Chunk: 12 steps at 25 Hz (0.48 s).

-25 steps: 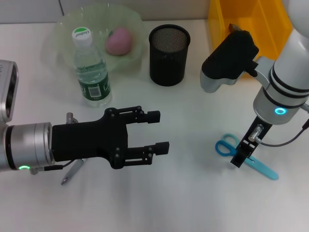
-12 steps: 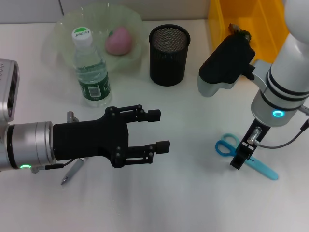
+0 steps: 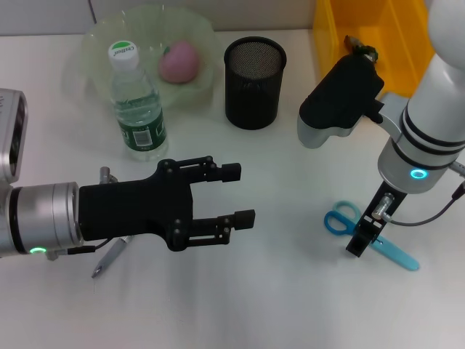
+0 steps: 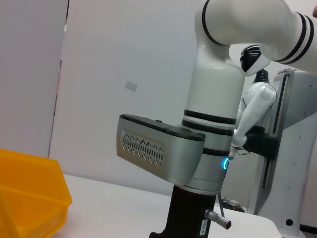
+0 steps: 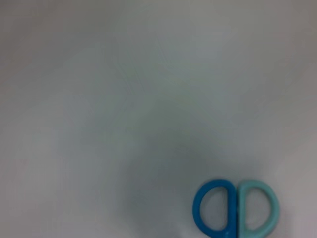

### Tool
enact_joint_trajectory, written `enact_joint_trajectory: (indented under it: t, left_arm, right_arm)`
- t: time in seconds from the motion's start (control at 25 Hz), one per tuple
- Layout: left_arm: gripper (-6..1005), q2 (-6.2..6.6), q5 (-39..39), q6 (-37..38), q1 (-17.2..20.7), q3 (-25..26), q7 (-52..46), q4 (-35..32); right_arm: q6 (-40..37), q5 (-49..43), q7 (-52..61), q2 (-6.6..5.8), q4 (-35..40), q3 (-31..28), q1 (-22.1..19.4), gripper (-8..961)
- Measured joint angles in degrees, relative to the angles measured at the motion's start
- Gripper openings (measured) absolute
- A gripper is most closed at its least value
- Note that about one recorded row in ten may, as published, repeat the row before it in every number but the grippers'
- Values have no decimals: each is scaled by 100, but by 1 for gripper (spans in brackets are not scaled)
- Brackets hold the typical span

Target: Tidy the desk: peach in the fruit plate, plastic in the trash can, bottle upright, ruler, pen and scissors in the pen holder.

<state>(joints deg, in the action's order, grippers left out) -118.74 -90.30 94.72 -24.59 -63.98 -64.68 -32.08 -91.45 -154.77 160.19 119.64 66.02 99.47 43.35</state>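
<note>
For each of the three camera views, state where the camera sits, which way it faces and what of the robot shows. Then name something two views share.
Head view: looks down at the desk; left gripper, right gripper over the scissors.
Left wrist view: faces sideways at the right arm and yellow bin.
Right wrist view: looks down at the scissors' handles; no fingers show.
Shared: the scissors, in the head and right wrist views.

1. A translucent green fruit plate (image 3: 93,43) sits at the far left of the white table (image 3: 290,291), with a pink peach (image 3: 179,61) in it.
2. A clear plastic bottle with a green label (image 3: 136,109) stands upright just in front of the plate.
3. A black mesh pen holder (image 3: 254,73) stands right of the plate; a yellow plastic bin (image 3: 396,36) lies farther right.
4. Blue-handled scissors (image 3: 372,238) lie flat at the near right, under the right gripper (image 3: 361,236).
5. The left gripper (image 3: 234,196) hovers near left, over what may be a grey pen (image 3: 109,256).
</note>
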Motion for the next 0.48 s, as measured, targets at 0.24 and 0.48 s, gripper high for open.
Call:
enact_joint_trajectory:
  t: [0.24, 0.48]
  left_arm:
    - [715, 0, 10, 3, 15, 0, 0, 0]
    - [715, 0, 21, 3, 16, 0, 0, 0]
  right_arm:
    - [21, 0, 29, 4, 5, 5, -21, 736]
    - [-7, 11, 28, 6, 8, 11, -21, 610]
